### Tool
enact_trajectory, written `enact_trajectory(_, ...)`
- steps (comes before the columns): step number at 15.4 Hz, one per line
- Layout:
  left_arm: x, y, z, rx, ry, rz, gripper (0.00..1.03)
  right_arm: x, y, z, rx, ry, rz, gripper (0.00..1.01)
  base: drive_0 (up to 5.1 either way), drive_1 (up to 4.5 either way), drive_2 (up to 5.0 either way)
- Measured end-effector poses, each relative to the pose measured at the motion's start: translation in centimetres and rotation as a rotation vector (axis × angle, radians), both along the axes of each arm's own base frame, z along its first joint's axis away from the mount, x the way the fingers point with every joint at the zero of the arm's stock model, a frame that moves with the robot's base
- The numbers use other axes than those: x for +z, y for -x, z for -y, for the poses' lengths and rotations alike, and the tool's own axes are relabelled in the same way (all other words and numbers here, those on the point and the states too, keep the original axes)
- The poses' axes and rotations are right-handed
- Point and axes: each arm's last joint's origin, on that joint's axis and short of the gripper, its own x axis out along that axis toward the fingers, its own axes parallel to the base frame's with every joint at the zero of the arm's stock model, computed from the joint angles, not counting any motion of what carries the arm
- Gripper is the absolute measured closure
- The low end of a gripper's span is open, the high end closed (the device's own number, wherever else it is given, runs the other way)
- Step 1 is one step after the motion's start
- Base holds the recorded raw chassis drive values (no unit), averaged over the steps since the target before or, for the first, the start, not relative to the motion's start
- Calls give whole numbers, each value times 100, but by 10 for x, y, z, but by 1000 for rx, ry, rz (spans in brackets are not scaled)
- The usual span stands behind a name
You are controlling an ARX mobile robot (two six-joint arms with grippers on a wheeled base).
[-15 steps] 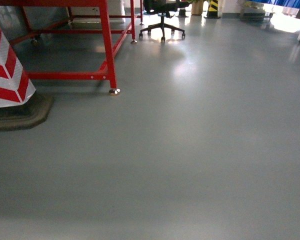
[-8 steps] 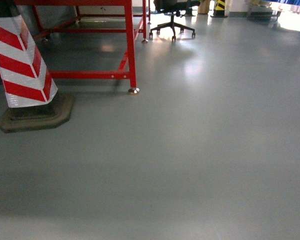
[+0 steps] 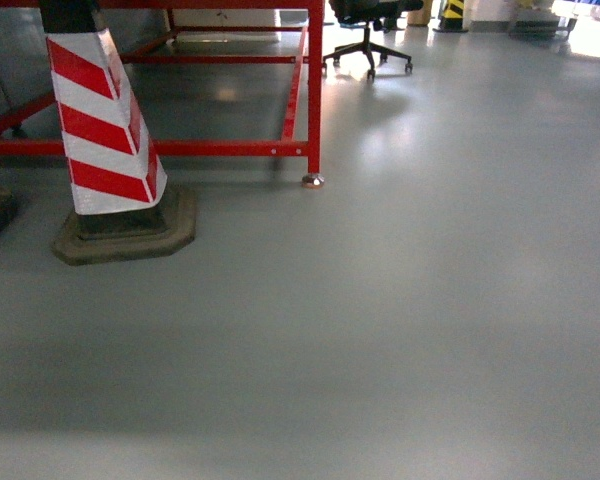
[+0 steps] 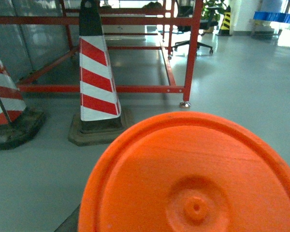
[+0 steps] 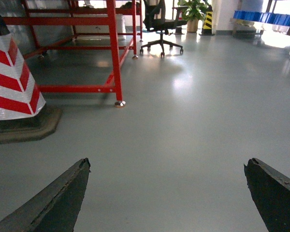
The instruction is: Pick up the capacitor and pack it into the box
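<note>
— Where's the capacitor?
— Fills the left wrist view, orange, close to the camera; left jaws unseen, cannot tell. Right gripper spread wide, empty.
— Box?
— Not visible. Drive steadily, clear of the striped cone.

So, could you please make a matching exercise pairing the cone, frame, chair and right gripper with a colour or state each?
Things:
1. cone
2. frame
3. chair
4. right gripper

Colour or state:
A. black
B. open
C. red and white stripes
D. plain red

Pairs: 1-C, 2-D, 3-A, 4-B
</note>
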Motion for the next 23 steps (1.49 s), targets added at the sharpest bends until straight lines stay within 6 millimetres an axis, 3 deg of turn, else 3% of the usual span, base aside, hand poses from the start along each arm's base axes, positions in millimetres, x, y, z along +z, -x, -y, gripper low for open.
enact_trajectory(19, 0, 0, 0, 1, 0, 4, 59, 0, 0, 0, -2, 0, 4, 3, -499, 247, 247)
enact_trajectory(23, 0, 0, 0, 5, 0, 1, 59, 0, 0, 0, 3, 0, 5, 3, 0, 0, 0)
